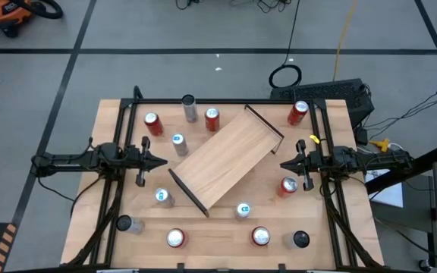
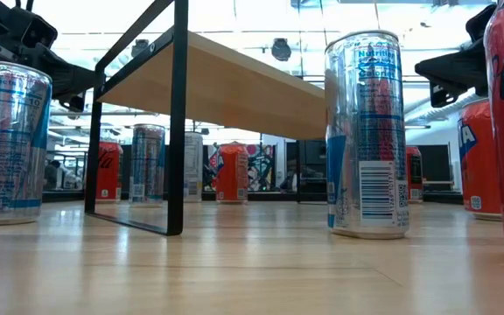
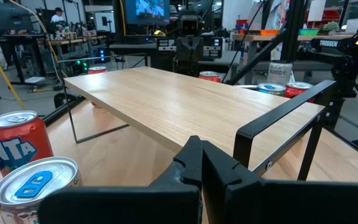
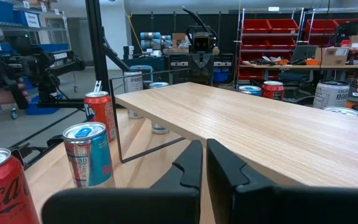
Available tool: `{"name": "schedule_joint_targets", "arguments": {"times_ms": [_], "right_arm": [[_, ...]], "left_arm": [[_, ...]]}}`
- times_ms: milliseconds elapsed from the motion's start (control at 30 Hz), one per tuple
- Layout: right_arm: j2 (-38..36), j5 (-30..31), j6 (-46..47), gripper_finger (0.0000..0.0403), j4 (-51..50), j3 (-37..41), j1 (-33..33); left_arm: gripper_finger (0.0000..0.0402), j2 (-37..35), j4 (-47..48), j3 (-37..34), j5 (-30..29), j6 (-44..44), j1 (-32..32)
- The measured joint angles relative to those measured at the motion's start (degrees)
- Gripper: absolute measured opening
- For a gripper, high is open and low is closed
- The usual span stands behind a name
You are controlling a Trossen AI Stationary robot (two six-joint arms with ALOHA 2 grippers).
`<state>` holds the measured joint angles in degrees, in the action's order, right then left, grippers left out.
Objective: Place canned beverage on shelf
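Fingers on my left gripper (image 1: pixel 160 161) are pressing together w/ nothing between them, pointing at the shelf (image 1: pixel 225 157) from just off its left side. My right gripper (image 1: pixel 285 164) is doing the same from the opposite side, fingers (image 4: pixel 191 163) pressed shut, tips just beside the shelf's right edge, not touching it.

Shelf is sitting diagonally mid-tabletop (image 1: pixel 112 129), standing on its black brackets (image 2: pixel 178 122), board empty on top. Cans are standing upright all around the shelf, none on it: a red can (image 1: pixel 212 117) & a grey one (image 1: pixel 189 107) just beyond its far edge, a blue-top silver can (image 1: pixel 177 142) near its left side, another silver can (image 1: pixel 162 197) near its front-left corner, one more (image 1: pixel 243 211) just in front of its near bracket. A red can (image 1: pixel 288 186) is standing right of the shelf, close below my right gripper. More cans are lining the tabletop's front edge, well apart from the shelf.
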<state>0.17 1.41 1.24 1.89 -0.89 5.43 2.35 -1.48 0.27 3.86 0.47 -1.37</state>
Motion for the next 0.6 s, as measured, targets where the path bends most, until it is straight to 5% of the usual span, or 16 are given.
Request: {"name": "schedule_joint_targets", "arguments": {"times_ms": [600], "right_arm": [[0.0,0.0,0.0,0.0000,0.0,0.0,0.0]], "left_arm": [[0.0000,0.0,-0.5,0.0,-0.3,0.0,0.0]]}}
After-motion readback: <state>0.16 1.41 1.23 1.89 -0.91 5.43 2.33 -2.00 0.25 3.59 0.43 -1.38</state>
